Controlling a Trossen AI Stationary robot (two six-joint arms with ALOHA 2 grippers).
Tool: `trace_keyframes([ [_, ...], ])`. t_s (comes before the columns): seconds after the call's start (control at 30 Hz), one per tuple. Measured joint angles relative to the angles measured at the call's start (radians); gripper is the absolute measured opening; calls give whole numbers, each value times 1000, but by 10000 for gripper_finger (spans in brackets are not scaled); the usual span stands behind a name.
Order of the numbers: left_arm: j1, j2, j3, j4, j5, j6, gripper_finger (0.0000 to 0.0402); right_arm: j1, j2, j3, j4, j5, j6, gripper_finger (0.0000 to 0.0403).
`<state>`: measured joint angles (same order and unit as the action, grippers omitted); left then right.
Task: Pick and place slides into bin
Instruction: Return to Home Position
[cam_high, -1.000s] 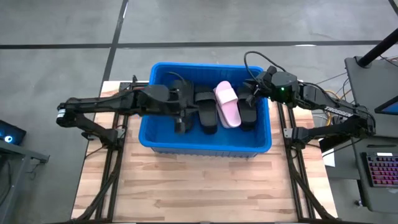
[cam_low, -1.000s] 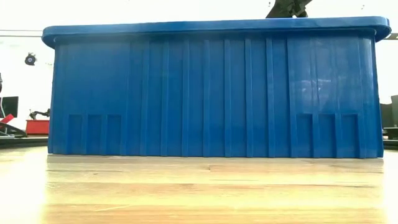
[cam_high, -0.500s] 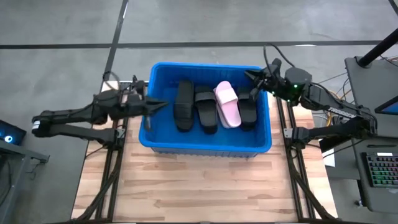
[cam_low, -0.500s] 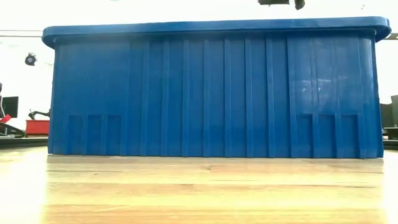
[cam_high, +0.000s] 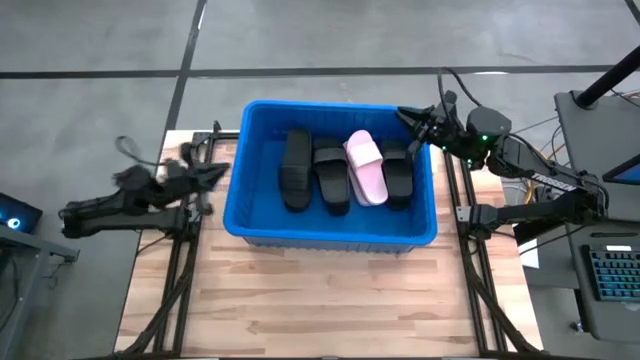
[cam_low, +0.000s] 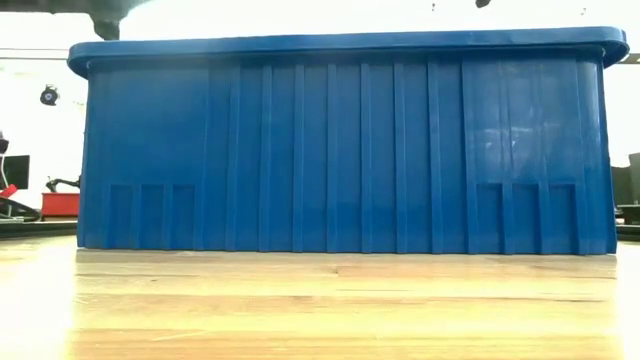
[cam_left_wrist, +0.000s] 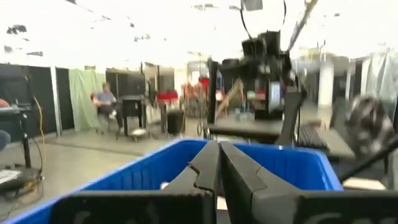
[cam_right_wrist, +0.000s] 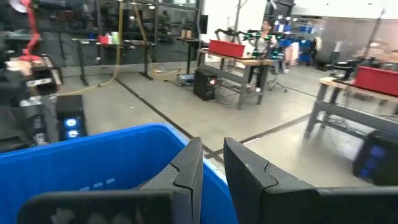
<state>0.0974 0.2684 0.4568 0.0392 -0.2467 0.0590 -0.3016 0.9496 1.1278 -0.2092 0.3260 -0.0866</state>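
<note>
Wood worktop (cam_high: 320, 290), grey floor (cam_high: 100, 40). The bin (cam_high: 420, 228) holds three black slides (cam_high: 296, 170) and a pink slide (cam_high: 366, 168); left end effector (cam_high: 216, 173) closed, right end effector (cam_high: 410, 124) cracked open.

You get pale wooden plank tabletop (cam_high: 320, 300), grey concrete floor (cam_high: 300, 40) beyond; blue-backlit keyboard (cam_high: 612, 275) off table's right side; seated person (cam_left_wrist: 106, 99) far back.

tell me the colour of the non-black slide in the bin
The slide is light pink, clearest in the high view.
</note>
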Motion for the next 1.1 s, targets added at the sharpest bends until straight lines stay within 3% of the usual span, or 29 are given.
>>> trace_keyframes([
  [0.2, -1, -145, -70, -72, 5, 26, 0, 0, -20, 0, 1, -146, 45, 57],
  [0.33, -1, -245, -145, -43, -2, 24, 0, 0, -70, -4, -30, -154, 80, 57],
  [0.5, -1, -230, -196, 78, -8, 57, 0, 0, -194, -67, -23, -240, 144, 57],
  [0.6, 0, -219, -197, 70, -24, 52, 0, 0, -275, -159, 41, -287, 188, 57],
  [0.87, -1, -237, -180, 75, -20, 53, 0, 0, -424, -540, 454, -386, 277, 57],
  [1.1, -1, -218, -186, 74, -13, 53, 0, 20, -598, -675, 430, -390, 316, 42],
])
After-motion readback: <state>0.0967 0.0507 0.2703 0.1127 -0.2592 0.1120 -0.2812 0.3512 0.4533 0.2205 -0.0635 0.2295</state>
